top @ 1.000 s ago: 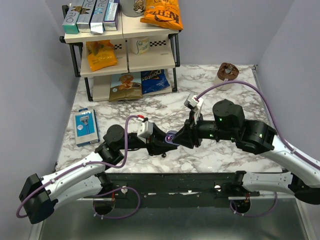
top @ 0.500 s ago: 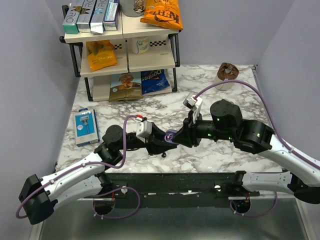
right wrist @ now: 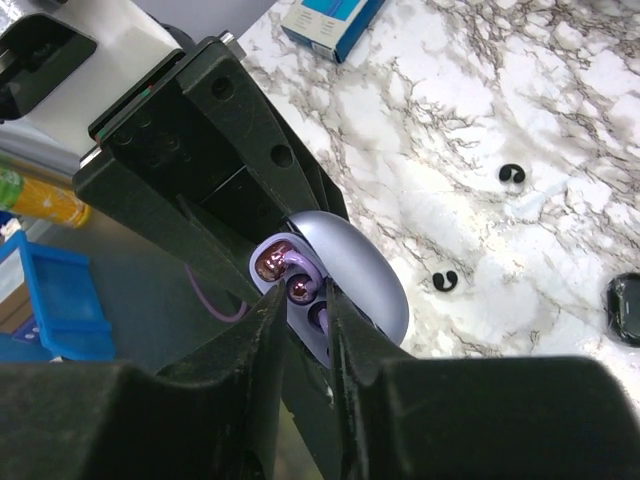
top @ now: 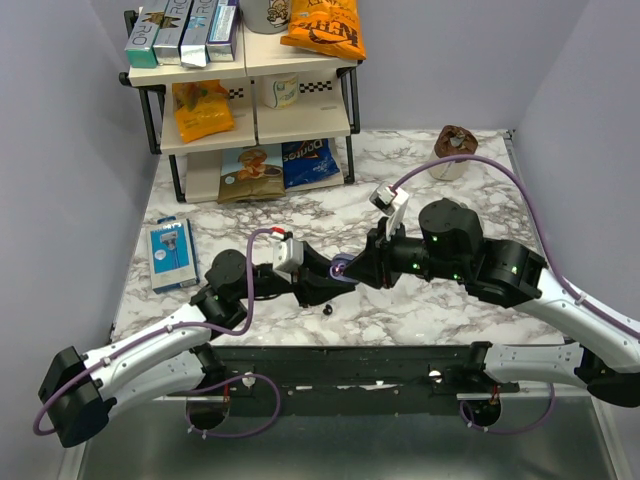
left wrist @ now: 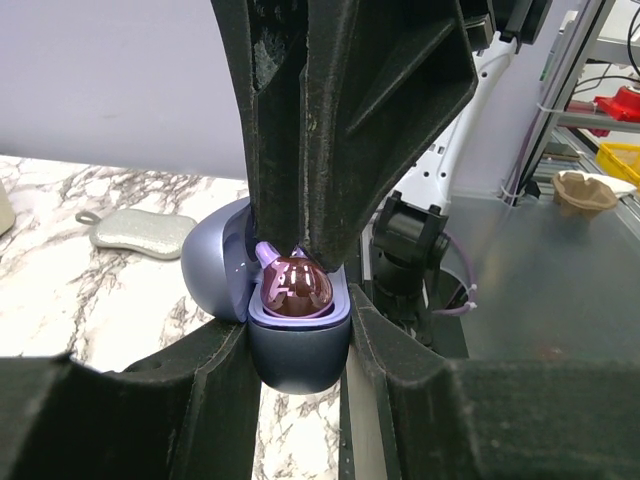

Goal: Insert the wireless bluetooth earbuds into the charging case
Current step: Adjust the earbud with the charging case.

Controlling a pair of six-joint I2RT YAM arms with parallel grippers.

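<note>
My left gripper point(top: 335, 282) is shut on the lilac charging case point(left wrist: 298, 360), holding it open above the table with its lid point(right wrist: 350, 265) swung back. One glossy dark earbud point(right wrist: 268, 264) with a purple sheen sits in the far well. My right gripper point(right wrist: 305, 297) is at the case mouth, its jaws nearly together round a second glossy earbud point(right wrist: 300, 289). In the left wrist view one earbud point(left wrist: 295, 290) shows in the case under the right fingers point(left wrist: 340, 120). The grippers meet at the table's front middle point(top: 345, 270).
Two tiny black C-shaped pieces point(right wrist: 512, 173) point(right wrist: 445, 279) and a black rounded piece point(right wrist: 625, 308) lie on the marble. A black speck point(top: 327, 310) lies under the case. A blue box point(top: 170, 255) is at left, a snack shelf point(top: 250, 90) behind, a brown cup point(top: 455, 145) far right.
The right gripper has shifted slightly back at the case mouth. The left gripper still holds the case in almost the same place.
</note>
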